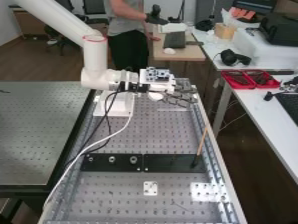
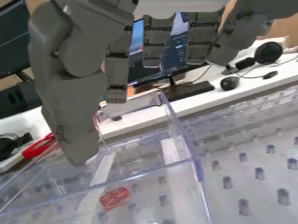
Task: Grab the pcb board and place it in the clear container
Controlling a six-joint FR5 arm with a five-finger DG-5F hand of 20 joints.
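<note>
In the high view the dark grey hand (image 1: 178,95) is at the bench's far end, over the clear container (image 1: 174,108). Its fingers are extended, pointing to the bench's right side. In the wrist view the hand (image 2: 73,95) hangs with straight, parted fingers and the thumb over the clear container (image 2: 193,162), which has a red label on it. One digit overlaps the container's open top. Nothing can be made out between thumb and fingers. I cannot make out the pcb board for certain.
A blue-and-white board (image 1: 157,74) sits on the white housing at the arm's wrist. Black plates (image 1: 174,163), a thin upright stick (image 1: 201,141) and a small white plate (image 1: 151,188) are on the perforated bench. Red trays (image 1: 249,80) lie on the side table.
</note>
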